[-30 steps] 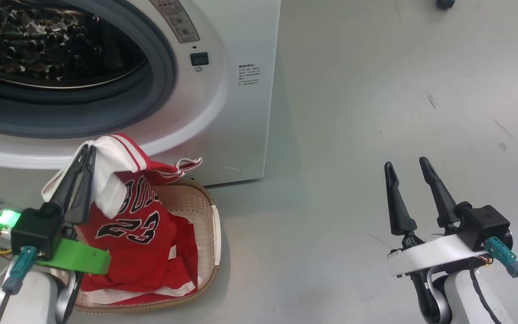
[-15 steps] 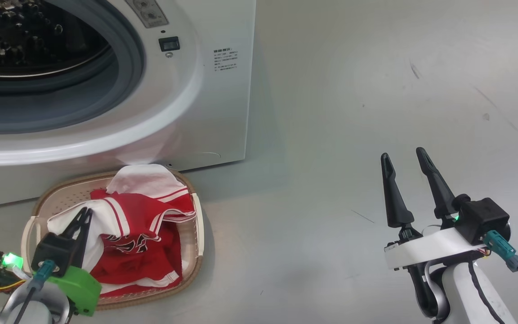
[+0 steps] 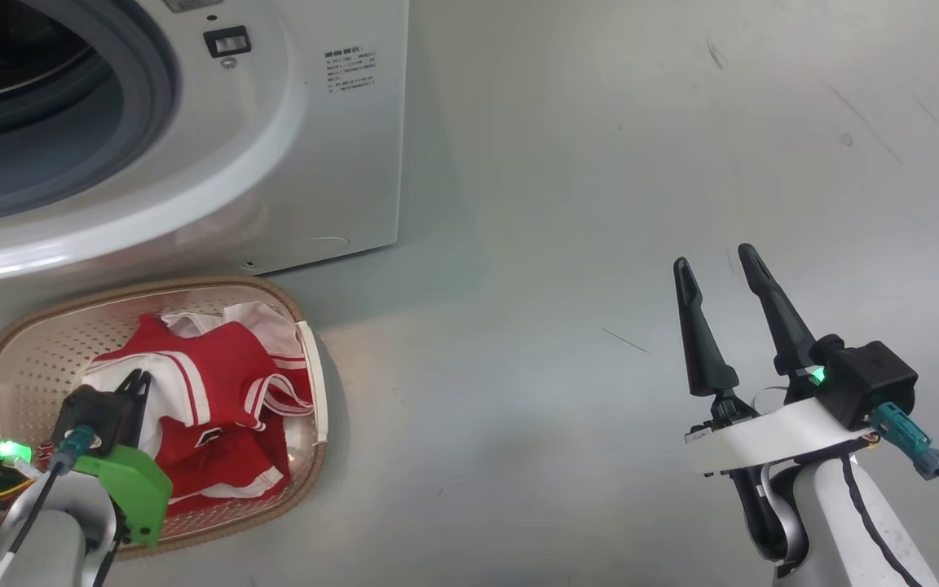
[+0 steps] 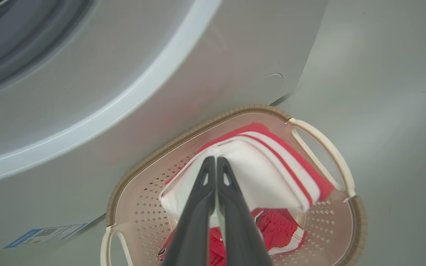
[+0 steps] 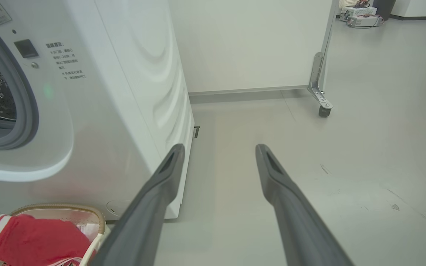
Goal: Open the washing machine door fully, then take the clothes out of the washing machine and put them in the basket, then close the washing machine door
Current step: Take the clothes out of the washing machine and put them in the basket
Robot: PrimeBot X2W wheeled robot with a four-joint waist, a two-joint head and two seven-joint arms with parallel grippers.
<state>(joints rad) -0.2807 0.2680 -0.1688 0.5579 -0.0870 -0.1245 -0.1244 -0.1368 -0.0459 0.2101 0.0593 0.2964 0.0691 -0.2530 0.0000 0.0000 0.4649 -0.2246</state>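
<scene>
Your left gripper [image 3: 139, 377] was low in front of the washing machine [image 3: 339, 163], just above the basket [image 3: 192, 284]. Its two dark fingers were pressed together, pinching a white fold of the clothes [image 3: 225, 367]. In the left wrist view the same gripper [image 4: 213, 159] had its tips meeting at the crest of that fold, and a sliver of white cloth showed between the fingers lower down.

Your right gripper [image 3: 714, 257] hung well clear of the machine's right-hand side, over bare floor [image 3: 600, 163]. Its fingers were spread apart and held nothing. From its own wrist camera you could see the gap between the fingers of that gripper [image 5: 219, 147], with only floor beyond it.

The clothes [image 4: 272, 173] lay heaped in the basket [image 4: 235, 111], red with white panels and stripe trim. The basket sat on the floor just in front of the machine's lower front panel, below the drum opening.

The machine [image 4: 161, 74] itself stood with its grey rubber ring [image 3: 152, 98] exposed. A printed label [image 3: 349, 69] sat to the right of the opening, and a blue sticker [image 4: 46, 234] was low on the front.

Past the machine's far side, a white partition [image 5: 253, 44] stood on a caster [image 5: 324, 111].
</scene>
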